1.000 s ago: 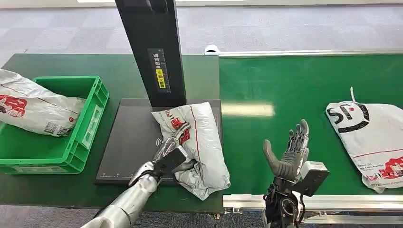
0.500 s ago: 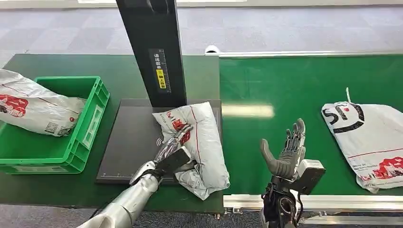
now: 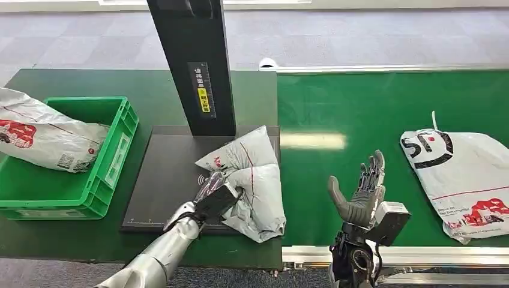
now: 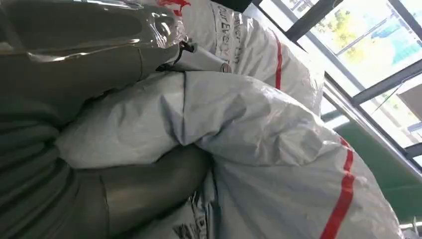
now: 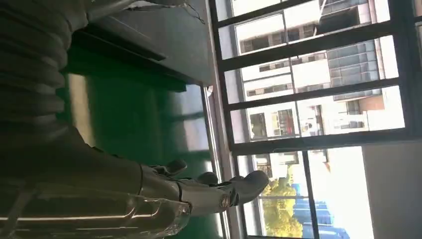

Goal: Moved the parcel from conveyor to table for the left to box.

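In the head view, the left hand (image 3: 211,193) grips the near-left edge of the white parcel (image 3: 255,180), which lies crumpled on the black scale plate (image 3: 165,174) of the dark green table (image 3: 72,81), at the foot of the black post (image 3: 195,66). The right hand (image 3: 360,195) is raised over the near edge of the green conveyor (image 3: 360,108), fingers spread and holding nothing. A second parcel (image 3: 465,174) lies on the belt well to the right, and a third bag (image 3: 45,138) rests across the green crate (image 3: 90,192). In the left wrist view, the thumb and fingers (image 4: 149,184) clamp a fold of the white bag (image 4: 268,149). In the right wrist view, the fingers (image 5: 199,191) stretch out apart above the green belt (image 5: 129,119).
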You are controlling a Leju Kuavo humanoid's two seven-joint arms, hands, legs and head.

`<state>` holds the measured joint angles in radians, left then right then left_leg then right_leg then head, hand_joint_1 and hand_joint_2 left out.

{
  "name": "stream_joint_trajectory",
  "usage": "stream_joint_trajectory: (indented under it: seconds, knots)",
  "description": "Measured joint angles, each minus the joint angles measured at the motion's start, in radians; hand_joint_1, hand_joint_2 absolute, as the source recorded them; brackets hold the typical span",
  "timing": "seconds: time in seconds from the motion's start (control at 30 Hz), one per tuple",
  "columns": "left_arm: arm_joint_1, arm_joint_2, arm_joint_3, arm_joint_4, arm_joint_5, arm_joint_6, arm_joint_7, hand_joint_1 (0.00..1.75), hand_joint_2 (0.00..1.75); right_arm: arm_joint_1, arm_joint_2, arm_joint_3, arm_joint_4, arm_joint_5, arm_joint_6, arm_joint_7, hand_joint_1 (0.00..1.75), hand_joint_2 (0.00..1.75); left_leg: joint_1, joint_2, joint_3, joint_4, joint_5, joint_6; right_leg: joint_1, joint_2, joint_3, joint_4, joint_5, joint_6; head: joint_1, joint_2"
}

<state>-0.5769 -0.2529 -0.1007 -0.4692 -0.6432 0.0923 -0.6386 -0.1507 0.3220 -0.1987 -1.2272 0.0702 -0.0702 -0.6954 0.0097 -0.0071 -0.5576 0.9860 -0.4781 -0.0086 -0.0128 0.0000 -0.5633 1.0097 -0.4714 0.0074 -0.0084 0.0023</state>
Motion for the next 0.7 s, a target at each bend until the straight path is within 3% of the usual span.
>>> stream_joint_trajectory:
  seconds: [0.47, 0.57, 0.7]
  knots:
    - [0.023, 0.000, 0.027, -0.037, 0.080, 0.008, -0.060, 1.75, 1.75, 0.001, 0.000, -0.001, 0.000, -0.007, 0.000, 0.000, 0.00, 1.75, 0.000, 0.001, 0.000, 0.000, 0.000, 0.000, 0.000, 0.000, -0.001, 0.000, 0.000, 0.000, 0.000, 0.000]
    - [0.098, 0.017, -0.004, -0.180, 0.209, 0.021, -0.060, 1.75, 1.75, 0.012, -0.002, -0.003, -0.004, -0.014, -0.005, 0.000, 0.00, 1.75, 0.000, 0.002, -0.002, 0.000, 0.000, 0.000, 0.000, 0.002, -0.004, 0.000, 0.000, 0.000, 0.000, 0.000]
    - [0.201, 0.072, 0.000, -0.546, 0.332, -0.026, -0.058, 1.75, 1.75, 0.050, -0.008, -0.019, -0.034, -0.026, 0.004, 0.000, 0.00, 1.75, 0.000, 0.002, -0.009, 0.000, 0.000, 0.000, 0.001, 0.002, -0.011, 0.000, 0.000, 0.000, 0.000, 0.000]
